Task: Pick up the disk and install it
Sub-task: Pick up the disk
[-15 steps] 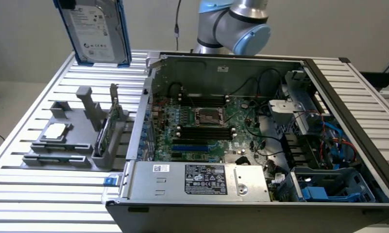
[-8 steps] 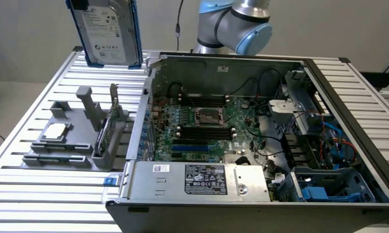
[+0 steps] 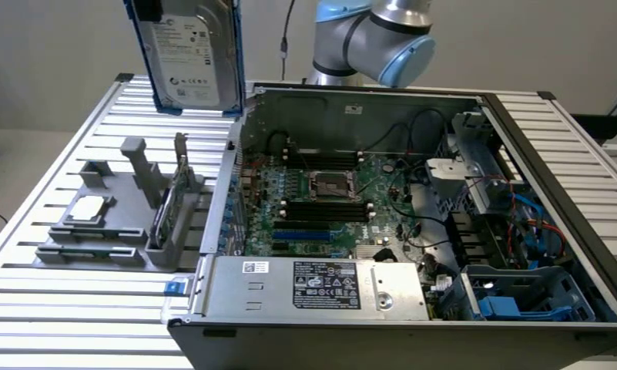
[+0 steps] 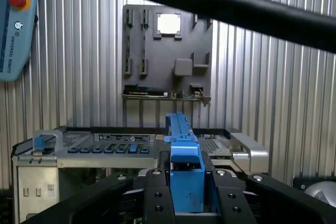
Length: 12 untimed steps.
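Exterior view: disk, upright, label facing the camera, held high above the slatted counter, beside a rear corner of the open computer case; grey fixture carrying a square chip lay on the counter at the exterior view's left

Wrist view: jaws were closed on the disk's blue rail, one black finger each side; case and fixture beyond

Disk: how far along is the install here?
Done: the disk is picked up, held upright above the table. In hand: the tool is clamped on its blue rail. Left: it is not yet inside the open computer case.
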Motion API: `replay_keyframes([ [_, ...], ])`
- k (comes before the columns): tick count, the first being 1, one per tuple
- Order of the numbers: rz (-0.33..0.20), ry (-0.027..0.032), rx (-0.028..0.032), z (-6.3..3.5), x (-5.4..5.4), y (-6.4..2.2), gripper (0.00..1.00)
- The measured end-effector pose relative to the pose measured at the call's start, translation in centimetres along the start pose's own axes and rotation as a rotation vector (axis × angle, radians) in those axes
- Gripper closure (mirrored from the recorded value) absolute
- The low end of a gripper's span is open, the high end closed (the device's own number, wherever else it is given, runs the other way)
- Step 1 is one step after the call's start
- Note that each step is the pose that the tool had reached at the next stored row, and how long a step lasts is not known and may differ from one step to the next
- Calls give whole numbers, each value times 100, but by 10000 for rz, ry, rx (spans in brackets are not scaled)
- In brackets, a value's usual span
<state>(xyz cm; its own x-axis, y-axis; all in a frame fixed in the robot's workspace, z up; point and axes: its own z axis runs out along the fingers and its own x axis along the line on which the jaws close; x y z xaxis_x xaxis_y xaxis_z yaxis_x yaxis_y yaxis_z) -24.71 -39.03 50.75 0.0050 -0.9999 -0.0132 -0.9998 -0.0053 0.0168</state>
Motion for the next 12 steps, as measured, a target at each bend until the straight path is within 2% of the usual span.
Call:
replay_keyframes([
  [8,0,1,-69,-19,197,-298,67],
  [12,1,1,-75,-23,310,-427,67],
])
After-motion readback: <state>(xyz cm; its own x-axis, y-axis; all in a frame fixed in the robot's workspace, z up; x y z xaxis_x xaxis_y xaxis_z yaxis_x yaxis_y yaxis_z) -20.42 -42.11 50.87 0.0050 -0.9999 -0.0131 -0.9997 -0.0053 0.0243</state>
